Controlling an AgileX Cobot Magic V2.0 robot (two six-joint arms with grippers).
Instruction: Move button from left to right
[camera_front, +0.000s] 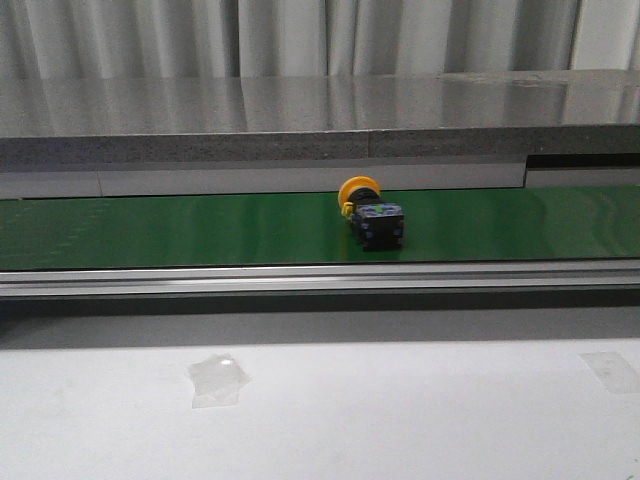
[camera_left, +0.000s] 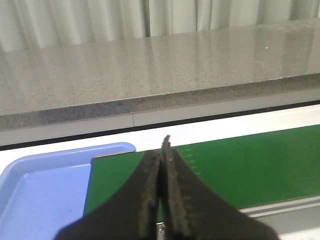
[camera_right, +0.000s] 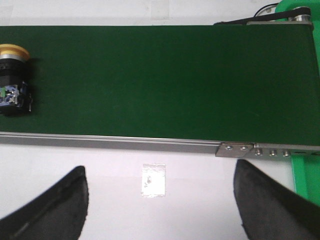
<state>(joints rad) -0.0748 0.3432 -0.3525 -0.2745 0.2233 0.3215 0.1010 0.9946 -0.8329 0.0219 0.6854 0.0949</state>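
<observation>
On my left, a blue tray (camera_left: 35, 195) sits at the end of the green belt (camera_left: 240, 170), its rim touching the belt's edge. My left gripper (camera_left: 164, 150) hangs over that end of the belt with its two black fingers (camera_left: 147, 200) pressed together and nothing between them.

Further along, the button (camera_front: 368, 212) lies on its side on the belt, a little right of the middle in the front view, its yellow cap toward the far edge and its black body toward the near rail (camera_front: 320, 278). Neither of my grippers touches it.

On the right, my right gripper (camera_right: 160, 200) is spread wide over the white table (camera_right: 190, 200), empty, with a scrap of clear tape (camera_right: 153, 180) lying between its fingers (camera_right: 55, 210). A green bin (camera_right: 305, 165) stands at the belt's right end.
</observation>
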